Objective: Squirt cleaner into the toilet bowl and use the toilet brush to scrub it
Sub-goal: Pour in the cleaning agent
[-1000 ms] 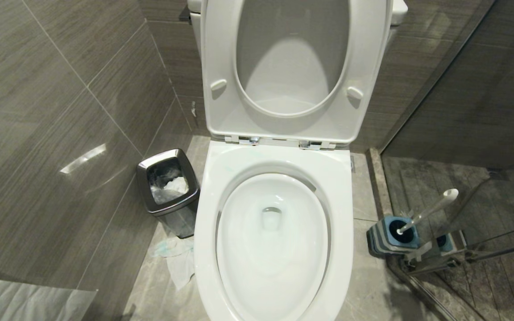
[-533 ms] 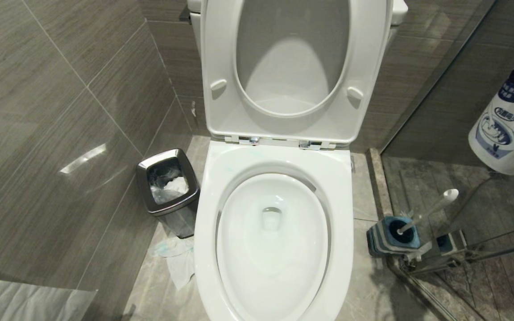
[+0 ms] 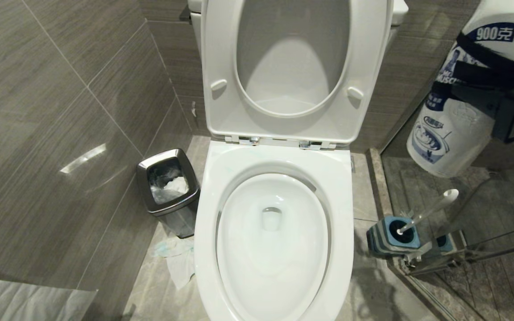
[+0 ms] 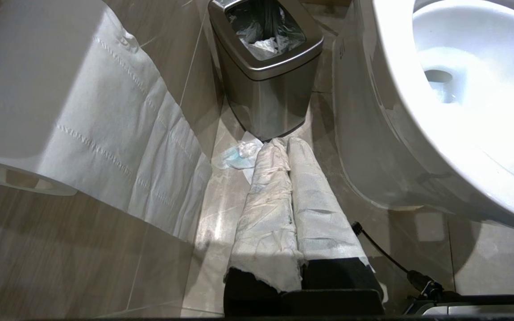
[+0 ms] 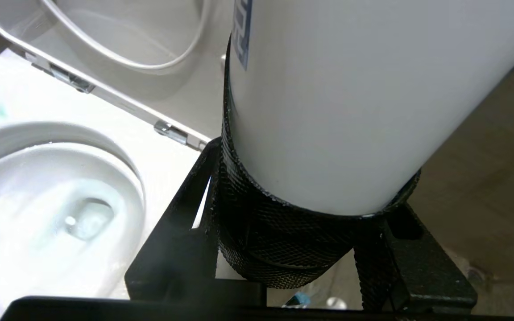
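Holding a cleaner bottle [image 3: 453, 111] in the right claw [image 3: 489, 84], jaws half-spread round its body, up right of the bowl [image 3: 275, 240]. Bottle's axis is tilted, base toward the floor; nozzle out of frame. Risk: squirting before it's over the bowl wets the floor. Brush [image 3: 426, 211] leans in its holder [image 3: 393, 236] right of the bowl. Left claw [image 4: 288, 147] closed, parked low left of the bowl.
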Tool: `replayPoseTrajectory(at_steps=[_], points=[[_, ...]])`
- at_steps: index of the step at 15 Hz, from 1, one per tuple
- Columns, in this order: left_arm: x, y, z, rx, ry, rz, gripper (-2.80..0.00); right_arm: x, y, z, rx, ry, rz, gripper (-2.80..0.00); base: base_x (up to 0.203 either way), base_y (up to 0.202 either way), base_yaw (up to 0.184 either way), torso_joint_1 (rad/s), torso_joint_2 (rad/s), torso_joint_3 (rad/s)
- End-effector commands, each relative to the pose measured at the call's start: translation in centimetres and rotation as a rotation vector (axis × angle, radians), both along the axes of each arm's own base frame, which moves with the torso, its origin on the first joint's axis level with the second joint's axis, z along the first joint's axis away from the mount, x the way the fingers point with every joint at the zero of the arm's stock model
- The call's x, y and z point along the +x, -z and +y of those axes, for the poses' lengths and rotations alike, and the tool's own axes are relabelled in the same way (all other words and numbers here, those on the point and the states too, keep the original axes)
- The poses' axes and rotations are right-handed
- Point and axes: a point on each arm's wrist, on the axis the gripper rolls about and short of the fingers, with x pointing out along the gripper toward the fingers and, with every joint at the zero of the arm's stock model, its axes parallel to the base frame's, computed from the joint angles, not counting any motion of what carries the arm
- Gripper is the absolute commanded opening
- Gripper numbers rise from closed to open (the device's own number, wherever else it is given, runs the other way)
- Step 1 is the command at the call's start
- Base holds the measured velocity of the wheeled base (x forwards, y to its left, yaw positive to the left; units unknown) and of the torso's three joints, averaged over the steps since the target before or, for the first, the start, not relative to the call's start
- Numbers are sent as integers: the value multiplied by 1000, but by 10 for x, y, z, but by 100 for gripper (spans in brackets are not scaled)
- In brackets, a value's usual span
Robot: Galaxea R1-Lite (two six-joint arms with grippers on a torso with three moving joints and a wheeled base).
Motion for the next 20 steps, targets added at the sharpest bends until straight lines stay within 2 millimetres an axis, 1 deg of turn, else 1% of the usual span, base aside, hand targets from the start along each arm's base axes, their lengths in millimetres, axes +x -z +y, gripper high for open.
replayPoseTrajectory(at_steps=[1, 4, 6, 10, 14, 20], points=[[0, 0, 0, 0, -3, -1, -280, 18, 8, 22, -23, -15, 42, -280, 0, 0, 0, 0, 0, 0], [0, 0, 0, 0, -2, -2, -280, 33, 6, 33, -24, 19, 49, -280, 0, 0, 0, 0, 0, 0], [0, 0, 0, 0, -2, 0, -280, 37, 8, 36, -31, 22, 55, -280, 0, 0, 0, 0, 0, 0], [0, 0, 0, 0, -2, -1, -280, 41, 7, 50, -78, 4, 49, -280, 0, 0, 0, 0, 0, 0], [0, -1, 0, 0, -2, -3, -280, 46, 9, 55, -236, 9, 33, -280, 0, 0, 0, 0, 0, 0], [0, 0, 0, 0, -2, -2, -280, 49, 11, 57, -542, 22, -7, -280, 0, 0, 0, 0, 0, 0]])
